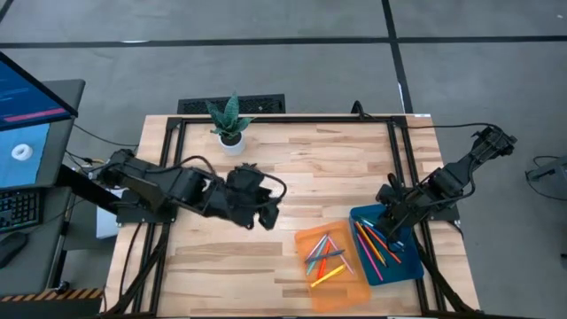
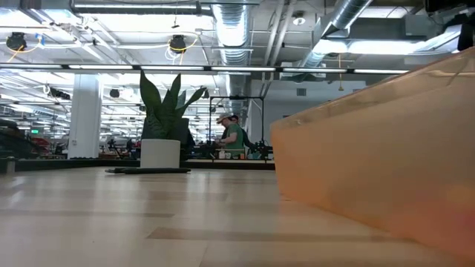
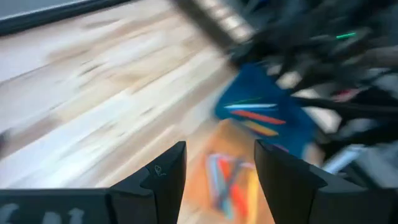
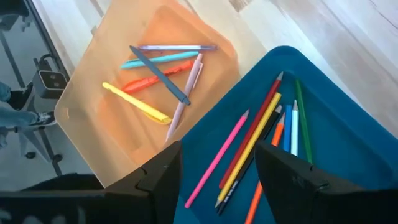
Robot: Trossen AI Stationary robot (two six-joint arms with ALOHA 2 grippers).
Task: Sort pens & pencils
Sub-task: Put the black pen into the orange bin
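Observation:
Several pens (image 4: 163, 78), yellow, orange, cyan, lilac and dark blue, lie crossed in the flat orange tray (image 4: 81, 118). Several pencils (image 4: 255, 140), pink, red, yellow, black, orange, blue and green, lie side by side in the blue tray (image 4: 348, 155). In the high view the orange tray (image 1: 350, 288) and the blue tray (image 1: 412, 261) sit side by side near the table's near right corner. My right gripper (image 1: 390, 213) hovers open and empty over the blue tray's far end. My left gripper (image 1: 266, 211) is open and empty above the table's middle, left of the orange tray.
A potted plant (image 1: 229, 124) stands at the table's far edge, left of centre. The low view shows the orange tray's wall (image 2: 371, 170) close on the right, the plant (image 2: 159, 126) farther off, and a person (image 2: 231, 137) in the room behind. A monitor (image 1: 27, 115) stands left of the table.

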